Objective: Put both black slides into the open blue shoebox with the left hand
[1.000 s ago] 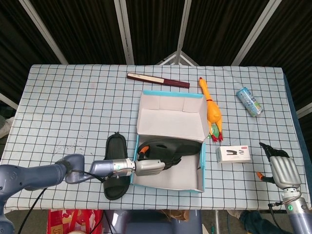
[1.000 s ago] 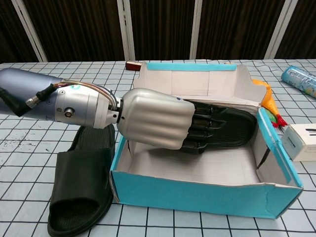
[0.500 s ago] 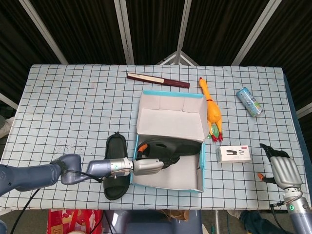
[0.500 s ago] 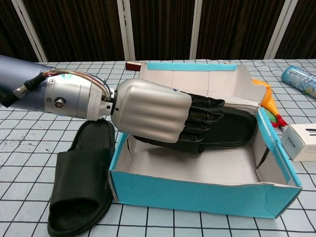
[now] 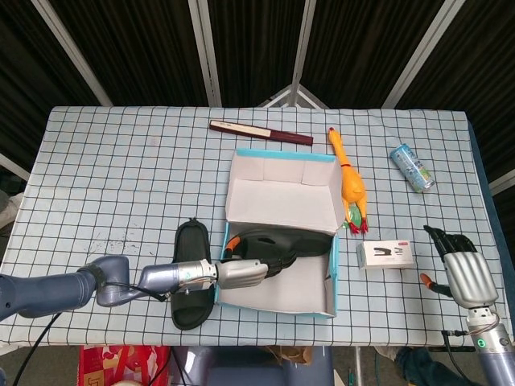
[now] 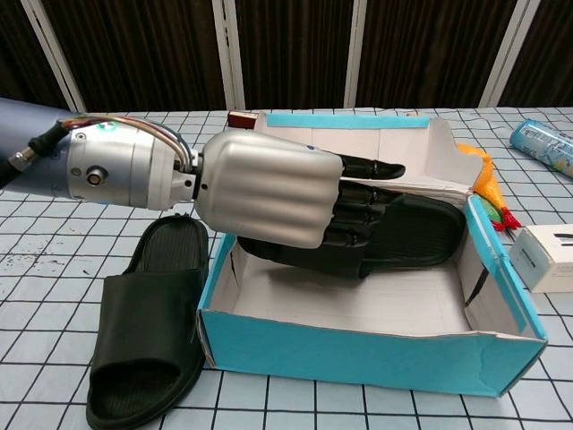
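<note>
The open blue shoebox (image 5: pixel 332 273) (image 6: pixel 358 358) stands at the table's front middle, its lid tipped up behind it. One black slide (image 5: pixel 286 241) (image 6: pixel 421 233) lies inside, tilted, with its far edge leaning up on the box's back wall. My left hand (image 5: pixel 241 273) (image 6: pixel 269 202) reaches in over the box's left wall. Its fingers curl over the slide's strap, and one finger points straight out. The other black slide (image 5: pixel 191 273) (image 6: pixel 148 331) lies flat on the table just left of the box, under my left forearm. At the front right edge my right hand (image 5: pixel 463 269) is open and holds nothing.
A yellow rubber chicken (image 5: pixel 350 181) (image 6: pixel 488 175) lies along the box's right side. Beside the box's right front corner sits a white stapler box (image 5: pixel 385 254) (image 6: pixel 546 255). A drink can (image 5: pixel 412 167) (image 6: pixel 542 143) lies at the far right, and a dark red stick (image 5: pixel 260 132) behind the box.
My left hand has lifted a little, one finger straightening, while the slide in the box stayed put. My right hand's fingers have spread slightly.
</note>
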